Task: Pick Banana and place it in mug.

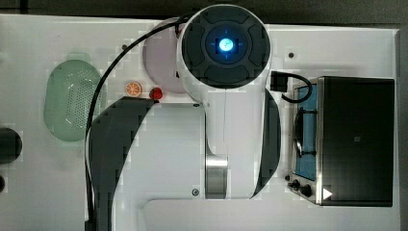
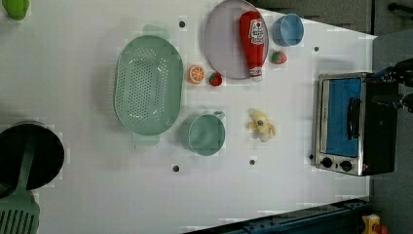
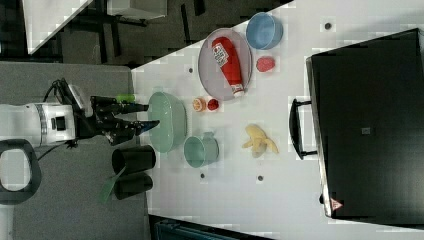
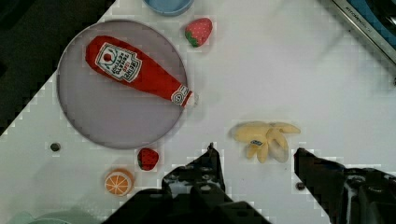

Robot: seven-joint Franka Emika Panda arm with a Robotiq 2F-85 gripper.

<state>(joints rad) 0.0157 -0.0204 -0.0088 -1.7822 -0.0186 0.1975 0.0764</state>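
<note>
arm: big white robot arm [image 1: 226, 96] w/ dark round top & a blue light, covers the middle of the table [image 1: 48, 183]
cable: black, curves from the arm's top down the top view's left side
colander: pale green, oval, lots of small holes [image 1: 72, 100], at the top view's left
orange slice: [image 1: 133, 88] just beside a small red thing [image 1: 155, 94]
plate: pinkish, round [image 1: 161, 62], partly under the arm
oven: black & silver toaster oven [image 1: 353, 139], at the top view's right, w/ two knobs
dark round thing: [image 1: 8, 144] at the top view's left edge
</note>
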